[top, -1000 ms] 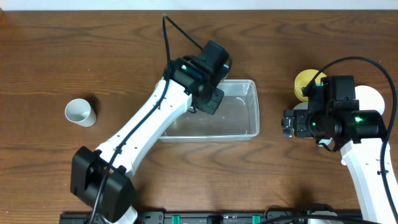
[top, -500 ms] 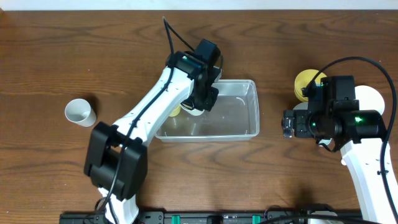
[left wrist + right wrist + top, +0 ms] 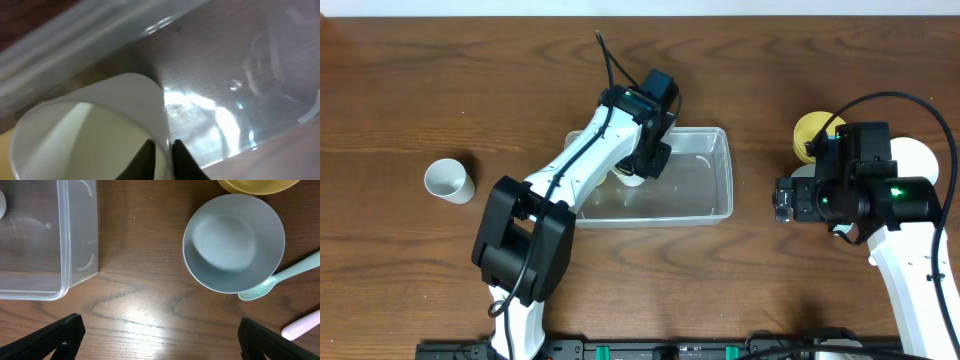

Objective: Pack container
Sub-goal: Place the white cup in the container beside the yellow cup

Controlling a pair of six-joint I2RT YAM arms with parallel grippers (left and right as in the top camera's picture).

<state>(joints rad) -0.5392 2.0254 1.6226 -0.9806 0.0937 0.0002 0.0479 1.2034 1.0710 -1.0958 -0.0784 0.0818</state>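
Left arm (image 3: 585,165) stretched diag across the tabletop (image 3: 520,80), wrist pitched down over the container (image 3: 715,185), far-left end. Left jaws loosening on the wall of a white cup (image 3: 100,115). The cup's tilted inside the tub, near its left wall; can't tell if it touches the floor. Container sits mid-tabletop, open floor right of the cup. Right arm (image 3: 910,260) off its right end, right jaws released wide over bare wood btw container edge and grey bowl (image 3: 233,242). Mint spoon (image 3: 280,280) touches that bowl. Second cup (image 3: 450,180) far left, well apart.
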